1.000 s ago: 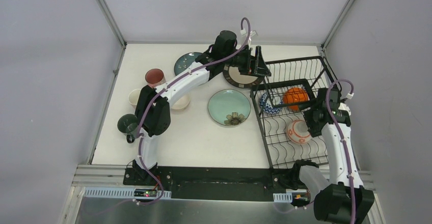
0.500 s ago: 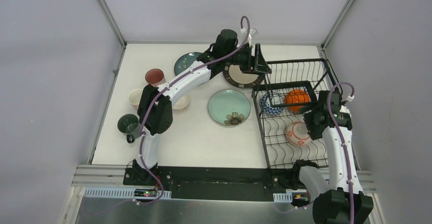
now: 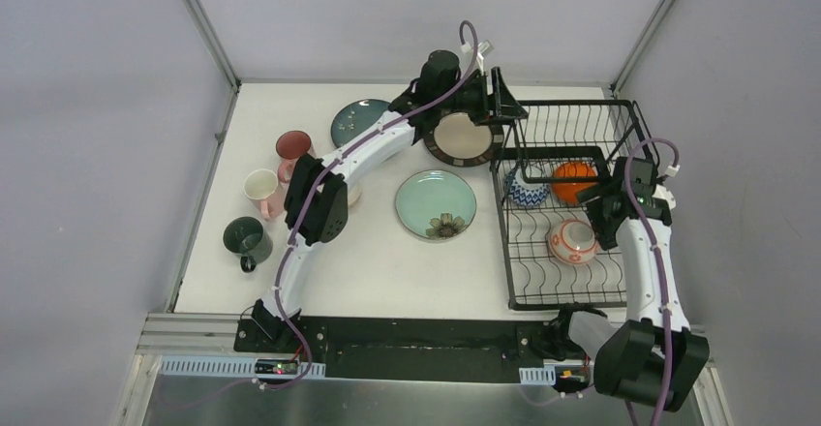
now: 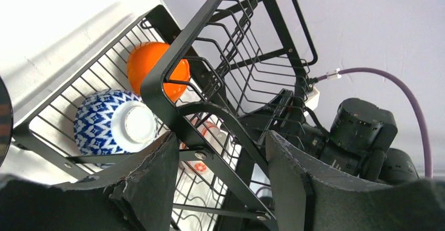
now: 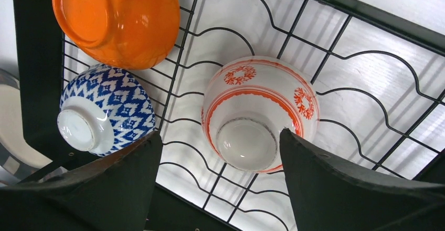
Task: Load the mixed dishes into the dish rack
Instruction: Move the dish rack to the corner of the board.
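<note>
My left gripper (image 3: 507, 106) is at the back-left corner of the black dish rack (image 3: 571, 303). In the left wrist view the left gripper (image 4: 220, 136) is open, and its fingers stand on either side of the dish rack's corner frame bar (image 4: 173, 52) with gaps showing. My right gripper (image 3: 597, 215) hangs open over the rack's lower tray. An upturned red-patterned bowl (image 5: 257, 115) lies below the right gripper (image 5: 220, 134). An orange bowl (image 3: 573, 180) and a blue-patterned bowl (image 3: 528, 192) lie in the rack too. A dark-rimmed beige plate (image 3: 463, 136), a mint plate (image 3: 436, 203) and a teal plate (image 3: 354, 121) lie on the table.
Three cups stand at the table's left: a reddish one (image 3: 293, 145), a pale one (image 3: 261, 186) and a dark green mug (image 3: 244, 238). The left arm's forearm (image 3: 368, 150) spans the table over the teal plate. Cage posts and walls border the table.
The dish rack has shifted back and to the right. My left gripper moved with its corner and its jaws narrowed. My right gripper drew back toward the rack's right side.
</note>
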### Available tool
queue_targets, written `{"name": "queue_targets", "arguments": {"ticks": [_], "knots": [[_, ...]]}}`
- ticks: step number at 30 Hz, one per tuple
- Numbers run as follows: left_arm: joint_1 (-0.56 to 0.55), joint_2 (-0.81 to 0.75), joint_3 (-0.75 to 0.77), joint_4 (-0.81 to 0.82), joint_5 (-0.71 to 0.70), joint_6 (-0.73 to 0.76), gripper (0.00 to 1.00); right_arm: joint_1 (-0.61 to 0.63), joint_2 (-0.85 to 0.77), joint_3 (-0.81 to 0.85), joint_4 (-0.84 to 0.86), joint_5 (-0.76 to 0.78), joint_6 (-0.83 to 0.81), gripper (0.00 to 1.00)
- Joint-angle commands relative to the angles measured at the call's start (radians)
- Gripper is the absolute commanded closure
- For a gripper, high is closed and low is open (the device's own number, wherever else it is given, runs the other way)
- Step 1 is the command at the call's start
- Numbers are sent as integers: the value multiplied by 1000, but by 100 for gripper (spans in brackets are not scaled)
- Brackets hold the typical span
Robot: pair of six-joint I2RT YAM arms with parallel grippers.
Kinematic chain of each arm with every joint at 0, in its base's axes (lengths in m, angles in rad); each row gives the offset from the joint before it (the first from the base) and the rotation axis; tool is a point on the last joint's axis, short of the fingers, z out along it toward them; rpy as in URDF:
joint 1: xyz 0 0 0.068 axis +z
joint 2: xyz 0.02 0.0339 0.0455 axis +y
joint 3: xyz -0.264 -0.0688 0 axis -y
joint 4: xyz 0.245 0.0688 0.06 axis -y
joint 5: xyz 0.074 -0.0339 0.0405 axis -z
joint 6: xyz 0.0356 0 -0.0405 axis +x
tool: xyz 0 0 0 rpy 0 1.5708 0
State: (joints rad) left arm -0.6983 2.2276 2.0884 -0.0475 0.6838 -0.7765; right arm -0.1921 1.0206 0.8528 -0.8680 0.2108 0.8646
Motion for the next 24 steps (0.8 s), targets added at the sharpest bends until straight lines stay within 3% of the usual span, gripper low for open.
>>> {"name": "queue_targets", "arguments": {"ticks": [1, 9, 14, 18, 21, 24], "knots": [[-13, 57, 75, 223, -71, -5, 100, -20, 33, 147, 241, -7, -96, 16], [-9, 91, 58, 286, -89, -20, 100, -39, 29, 199, -34, -31, 86, 12], [-9, 54, -17, 308, -136, 5, 100, -41, -53, 147, -63, -32, 69, 29], [-9, 59, -17, 307, -139, 6, 100, -43, -92, 50, 40, -93, -31, 32], [-9, 56, -20, 301, -143, 6, 100, -42, -86, -11, 138, -169, -128, 26], [-9, 47, -29, 299, -152, 11, 100, -43, -36, 3, 118, -149, -189, 16]]}}
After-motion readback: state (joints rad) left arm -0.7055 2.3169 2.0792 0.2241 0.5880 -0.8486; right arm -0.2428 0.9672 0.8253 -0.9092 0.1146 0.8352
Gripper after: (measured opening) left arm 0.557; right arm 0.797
